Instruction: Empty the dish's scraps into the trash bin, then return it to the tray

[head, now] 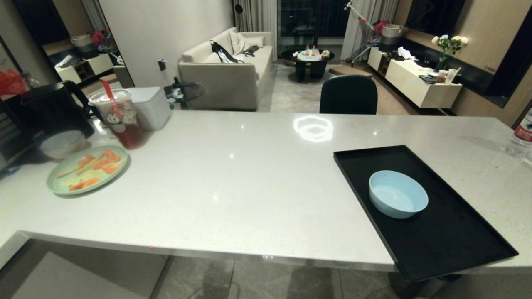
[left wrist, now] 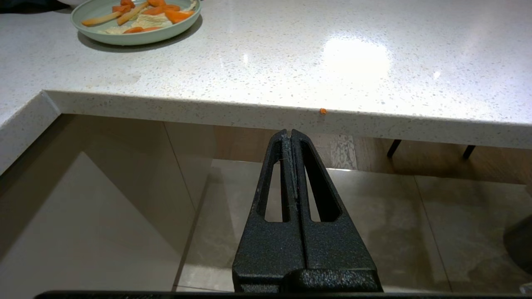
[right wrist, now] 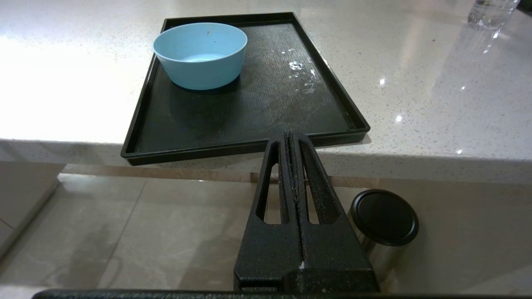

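With both grippers (left wrist: 291, 135) (right wrist: 291, 135) closed and empty above counter (head: 232, 178) height, the bowl (head: 398, 194) sits scrap-free on the tray (head: 453, 232), seemingly finished.

A green plate (head: 86, 175) of carrot slices sits beside a grey-white bowl (head: 62, 143) and iced drink (head: 118, 117).

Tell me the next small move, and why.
Probably none toward the bowl: the light-blue bowl already sits upright on the black tray, with no carrot slices visible inside. Both grippers, right gripper and left gripper, are shut above counter height. I'd hold and confirm the job's finished.
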